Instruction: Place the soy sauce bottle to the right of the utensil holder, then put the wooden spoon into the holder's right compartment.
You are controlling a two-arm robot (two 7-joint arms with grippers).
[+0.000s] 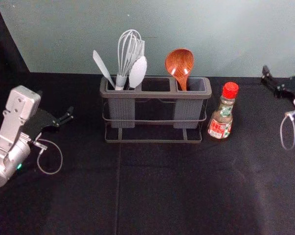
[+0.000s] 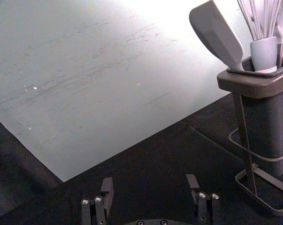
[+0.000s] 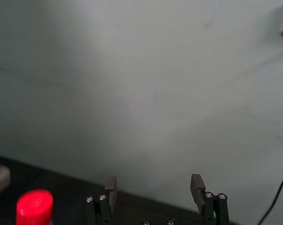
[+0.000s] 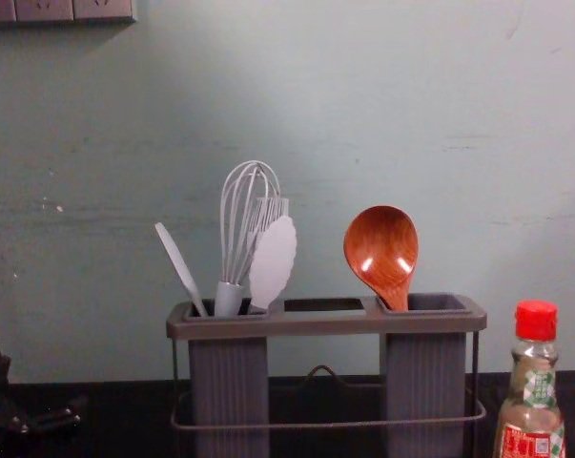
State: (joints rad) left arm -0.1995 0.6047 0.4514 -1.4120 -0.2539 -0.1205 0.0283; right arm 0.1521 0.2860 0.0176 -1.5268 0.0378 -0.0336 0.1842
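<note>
Both jobs look done to me, so the main thing now is not to bump anything. The clear glass soy sauce bottle with a red cap (image 1: 221,116) stands up straight at 3 o'clock from the dark grey utensil holder with a wire frame (image 1: 155,141), just beside it. It is tall and thin, so if the right gripper (image 3: 154,180) swings in low toward 9 o'clock, it could hit the cap and tip the bottle over. The shiny red-brown wooden spoon with a round bowl (image 4: 381,255) is in the right compartment (image 4: 423,382), leaning toward 11 o'clock. Its big top is heavy, so a knock on the frame could make it swing or turn.

The right gripper is at 2 o'clock from the bottle, pointing toward 10 o'clock, with its fingers wide apart and nothing in them. The left gripper (image 2: 149,180) is at 9 o'clock from the holder, pointing about 2 o'clock, and it is wide and empty too.
</note>
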